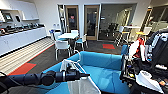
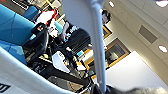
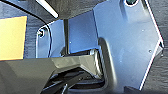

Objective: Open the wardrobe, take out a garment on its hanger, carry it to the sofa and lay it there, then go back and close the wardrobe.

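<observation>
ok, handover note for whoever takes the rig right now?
Left gripper: out over the sofa, carrying the white garment on its hanger; fingers not clear enough to call.
Right gripper: fingers cannot be made out.
Rack of hanging clothes stands at the sofa's right end.
Done: garment is out and has reached the sofa.
Left: lay it on the seat, go back, close the wardrobe.

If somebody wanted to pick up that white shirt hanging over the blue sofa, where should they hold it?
Probably by the hanger at the top, coming from above or from the side where the left gripper is. The garment is thin, limp cloth that droops over the sofa, so pinching the cloth would likely bunch it. The hanger is stiff and carries the whole shirt.
</observation>
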You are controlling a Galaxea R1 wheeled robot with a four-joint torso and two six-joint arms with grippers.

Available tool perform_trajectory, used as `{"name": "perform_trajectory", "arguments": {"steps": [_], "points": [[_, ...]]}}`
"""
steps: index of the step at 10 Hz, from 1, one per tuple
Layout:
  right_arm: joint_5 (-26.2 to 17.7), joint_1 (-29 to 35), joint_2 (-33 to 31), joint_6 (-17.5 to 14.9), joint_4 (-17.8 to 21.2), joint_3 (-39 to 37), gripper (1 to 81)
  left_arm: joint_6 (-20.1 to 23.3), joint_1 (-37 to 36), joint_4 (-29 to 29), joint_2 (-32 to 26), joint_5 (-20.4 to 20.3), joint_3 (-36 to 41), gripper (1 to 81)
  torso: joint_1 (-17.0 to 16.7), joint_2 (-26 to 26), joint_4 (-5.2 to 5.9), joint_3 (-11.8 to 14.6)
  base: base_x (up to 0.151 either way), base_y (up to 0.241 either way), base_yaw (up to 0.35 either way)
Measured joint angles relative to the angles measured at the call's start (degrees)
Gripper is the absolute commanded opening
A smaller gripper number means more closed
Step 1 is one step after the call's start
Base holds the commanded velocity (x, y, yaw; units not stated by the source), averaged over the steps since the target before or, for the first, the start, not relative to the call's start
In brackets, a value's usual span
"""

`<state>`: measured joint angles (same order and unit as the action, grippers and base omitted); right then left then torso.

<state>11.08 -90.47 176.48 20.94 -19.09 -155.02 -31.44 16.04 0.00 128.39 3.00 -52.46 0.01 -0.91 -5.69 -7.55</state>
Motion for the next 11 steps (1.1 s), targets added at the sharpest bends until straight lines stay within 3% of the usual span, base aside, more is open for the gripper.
{"name": "perform_trajectory", "arguments": {"steps": [5, 11], "points": [[0.02, 0.0, 0.04, -0.09, 0.0, 0.0, 81.1, 0.0, 0.0, 0.0, 0.0, 0.0, 0.09, 1.0, 0.0, 0.0, 0.0, 0.0, 0.0, 0.0, 0.0], [0.11, 0.37, 0.04, -0.09, 0.0, 0.0, 81.1, -0.01, 0.32, 0.0, 0.05, 0.0, 0.89, 1.0, 0.05, -0.04, 0.0, 0.02, 0.1, 0.0, 0.0]]}}
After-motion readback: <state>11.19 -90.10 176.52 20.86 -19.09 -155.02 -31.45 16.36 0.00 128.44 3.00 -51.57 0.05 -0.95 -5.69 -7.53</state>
